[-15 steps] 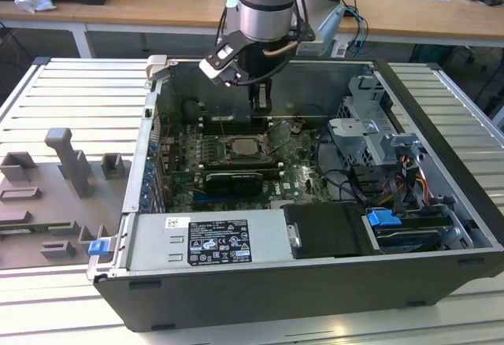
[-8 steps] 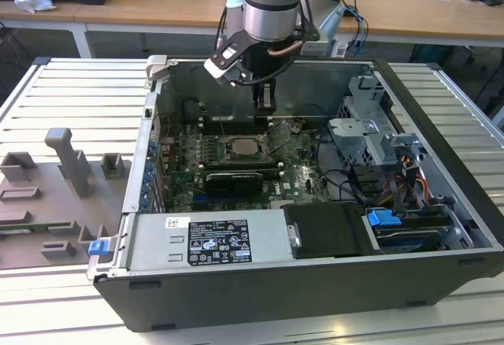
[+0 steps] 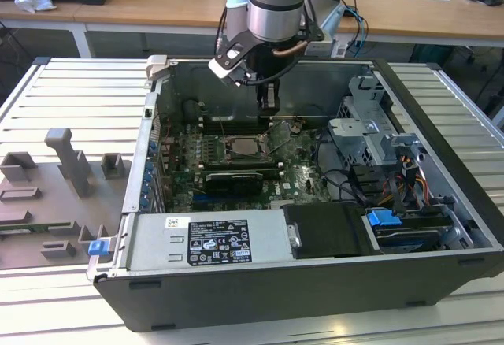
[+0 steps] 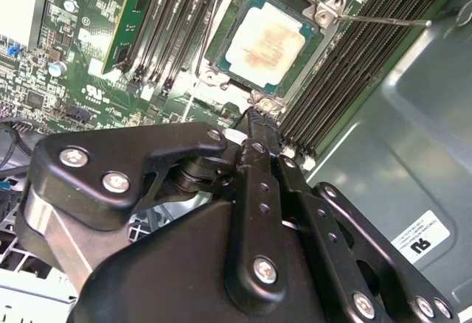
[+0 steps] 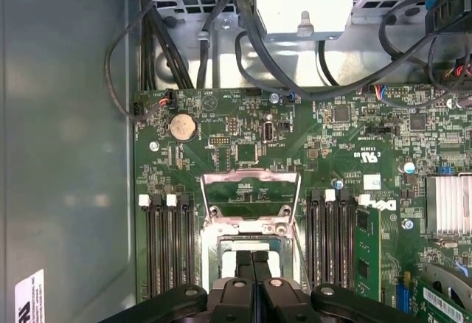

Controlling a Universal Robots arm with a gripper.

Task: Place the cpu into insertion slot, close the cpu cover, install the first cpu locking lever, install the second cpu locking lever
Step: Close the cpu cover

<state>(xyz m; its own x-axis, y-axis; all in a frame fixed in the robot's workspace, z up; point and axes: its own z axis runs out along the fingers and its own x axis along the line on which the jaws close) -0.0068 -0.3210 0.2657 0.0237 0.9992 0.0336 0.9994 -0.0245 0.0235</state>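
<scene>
The cpu [image 4: 267, 43] lies flat in the insertion slot [image 4: 218, 56] on the green board, its pale metal top showing. The cpu cover [image 5: 249, 177] stands swung open, a silvery frame with a square window, on the side of the socket where my gripper is. My gripper [image 4: 255, 116] hangs inside the case just above the socket's edge, fingers pressed together with nothing between them. In the exterior view the gripper [image 3: 268, 107] points down just behind the socket [image 3: 240, 146]. A thin metal locking lever [image 4: 383, 21] sticks out free beside the socket.
Long black memory slots [image 4: 354, 65] flank the socket on both sides. A green card [image 3: 232, 181] sits in front of it, the power supply [image 3: 209, 239] at the case front, a drive cage [image 3: 370, 124] and cables on the exterior view's right. Case walls enclose everything.
</scene>
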